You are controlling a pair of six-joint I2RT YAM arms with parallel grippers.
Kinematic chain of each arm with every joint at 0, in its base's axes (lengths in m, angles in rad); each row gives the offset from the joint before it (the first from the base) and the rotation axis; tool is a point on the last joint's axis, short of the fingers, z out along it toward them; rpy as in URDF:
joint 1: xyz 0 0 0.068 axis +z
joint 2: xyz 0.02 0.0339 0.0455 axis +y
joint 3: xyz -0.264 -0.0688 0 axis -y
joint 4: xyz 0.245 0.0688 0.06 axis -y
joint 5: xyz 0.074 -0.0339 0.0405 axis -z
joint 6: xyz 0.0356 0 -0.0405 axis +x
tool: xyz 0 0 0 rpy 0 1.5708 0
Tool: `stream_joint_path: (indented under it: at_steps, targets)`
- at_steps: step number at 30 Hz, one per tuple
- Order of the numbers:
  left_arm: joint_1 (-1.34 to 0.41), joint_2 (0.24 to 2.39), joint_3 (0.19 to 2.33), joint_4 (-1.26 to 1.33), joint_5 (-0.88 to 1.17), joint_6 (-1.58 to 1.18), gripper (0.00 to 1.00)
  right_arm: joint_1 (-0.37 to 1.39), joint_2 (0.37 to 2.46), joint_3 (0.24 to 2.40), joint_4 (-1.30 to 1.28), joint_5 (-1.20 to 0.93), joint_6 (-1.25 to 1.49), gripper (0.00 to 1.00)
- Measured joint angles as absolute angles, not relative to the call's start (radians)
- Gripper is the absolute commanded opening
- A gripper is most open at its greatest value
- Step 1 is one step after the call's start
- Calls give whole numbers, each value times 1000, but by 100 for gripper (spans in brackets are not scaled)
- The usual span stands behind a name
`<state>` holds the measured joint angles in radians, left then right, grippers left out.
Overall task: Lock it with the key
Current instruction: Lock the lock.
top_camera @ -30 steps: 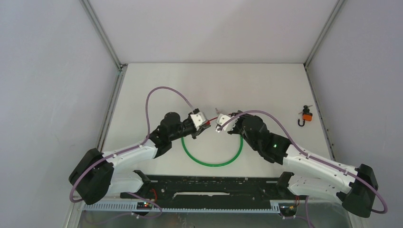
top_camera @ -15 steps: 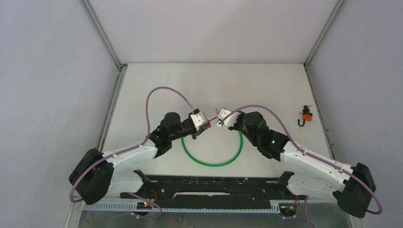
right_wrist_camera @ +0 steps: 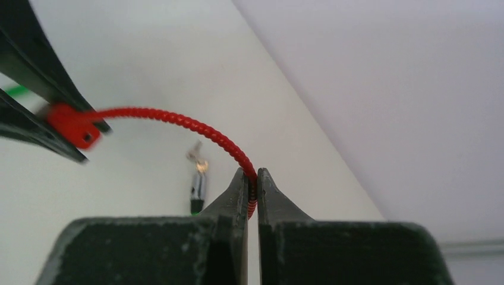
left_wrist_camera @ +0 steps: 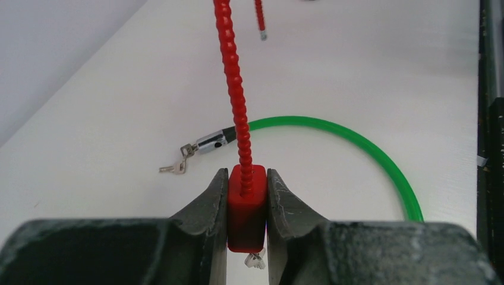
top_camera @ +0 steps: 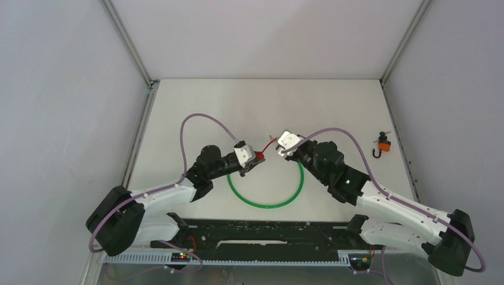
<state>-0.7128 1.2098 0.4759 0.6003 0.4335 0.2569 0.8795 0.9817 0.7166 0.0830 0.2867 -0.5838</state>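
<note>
**Top view.** The two arms are reaching toward the middle of the desk (top_camera: 208,101), and their tips are facing each other above the far side of a green cable loop (top_camera: 265,205) that is lying flat there.

**Left wrist view.** The left tool (left_wrist_camera: 246,173) is clamping the red lock body (left_wrist_camera: 245,211) between its two fingers, one on each side face. A red ribbed cable (left_wrist_camera: 235,83) is rising from the top of the lock body and running away from the camera. Behind it, the metal end piece (left_wrist_camera: 211,142) of the green loop is resting on the desk, and a small bunch of keys (left_wrist_camera: 175,168) is lying at its tip.

**Right wrist view.** The right tool (right_wrist_camera: 252,175) is pinching the red ribbed cable between closed fingertips. The cable is arching from there over to the lock body, which is appearing blurred at the left.

**Periphery.** An orange and black item (top_camera: 383,144) is sitting near the right edge of the desk, well apart from both tools.
</note>
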Motion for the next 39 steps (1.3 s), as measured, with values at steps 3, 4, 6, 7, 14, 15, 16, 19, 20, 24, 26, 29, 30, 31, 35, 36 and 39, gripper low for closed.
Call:
stream_joint_path:
  at_steps: [3,4,6,7,14,15,16,19,20,24,26,29,30,31,35,36,39]
  targets:
    - [-713,1210,423,710,468,250,0,951,946,717,136,268,-555,0]
    - [-713,1210,408,751,477,245,0,984,937,717,157,265,-548,0]
    - [-713,1208,386,813,485,243,0,1035,931,717,192,267,-540,0]
    - [-713,1208,379,838,489,242,0,1058,931,717,210,270,-536,0]
    - [-713,1208,373,941,510,211,0,1147,957,702,370,316,-522,0]
    - [-713,1208,373,945,509,209,0,1153,964,695,395,321,-521,0]
    - [-713,1208,373,948,509,208,0,1158,972,690,419,326,-516,0]
    - [-713,1208,373,953,509,205,0,1170,990,678,475,336,-500,0]
    - [-713,1208,373,957,509,202,0,1172,994,674,496,339,-496,0]
    - [-713,1208,373,966,510,199,0,1180,1003,664,546,345,-481,0]
    - [-713,1208,373,970,510,199,0,1181,1008,662,564,347,-477,0]
    - [-713,1202,373,971,510,199,0,1182,1013,662,580,348,-465,0]
    - [-713,1201,373,971,510,199,0,1182,1013,662,583,347,-458,0]
    - [-713,1199,373,971,510,199,0,1182,1013,662,585,345,-453,0]
    - [-713,1195,373,970,510,200,0,1182,1013,662,587,336,-429,0]
    - [-713,1195,373,970,510,200,0,1182,1013,662,586,336,-425,0]
    - [-713,1195,373,970,510,200,0,1182,1013,659,592,336,-414,0]
